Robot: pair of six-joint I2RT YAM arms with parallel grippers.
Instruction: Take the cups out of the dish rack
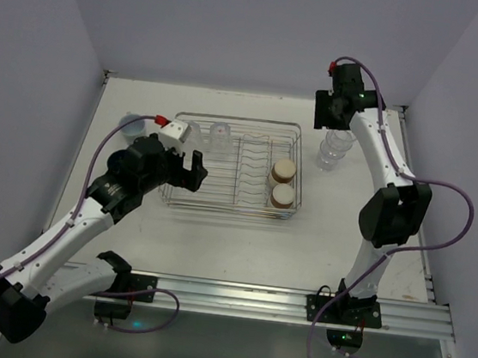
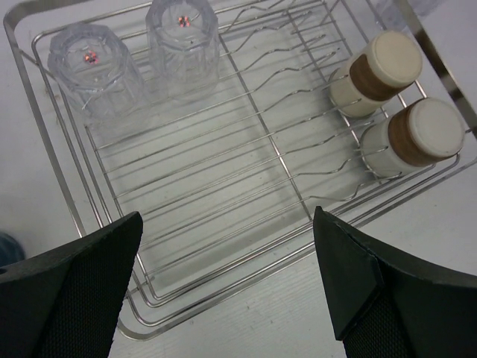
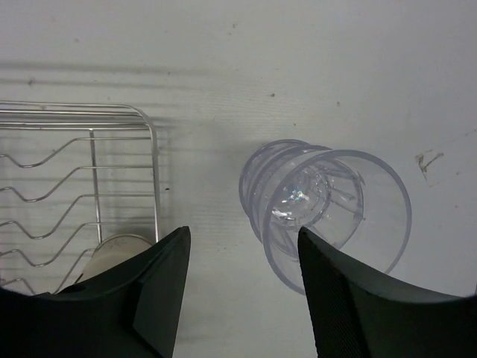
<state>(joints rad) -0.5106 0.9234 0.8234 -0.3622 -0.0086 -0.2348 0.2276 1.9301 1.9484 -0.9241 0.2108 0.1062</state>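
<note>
We've got the left gripper [image 2: 227, 246] open over the rack [image 1: 221, 186], near-left corner, and the right gripper [image 3: 244, 246] open above a cup stack [image 3: 320, 209] just right of it. Inside: two clear cups [image 2: 93, 67] [image 2: 182, 41] far-left, two tan cups [image 2: 376, 71] [image 2: 417, 138] right end.

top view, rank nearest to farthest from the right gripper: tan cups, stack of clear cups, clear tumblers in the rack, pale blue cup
1. stack of clear cups, on the table under the right gripper
2. tan cups, right end of the dish rack
3. clear tumblers, rack's far left corner
4. pale blue cup, left of the rack
</note>
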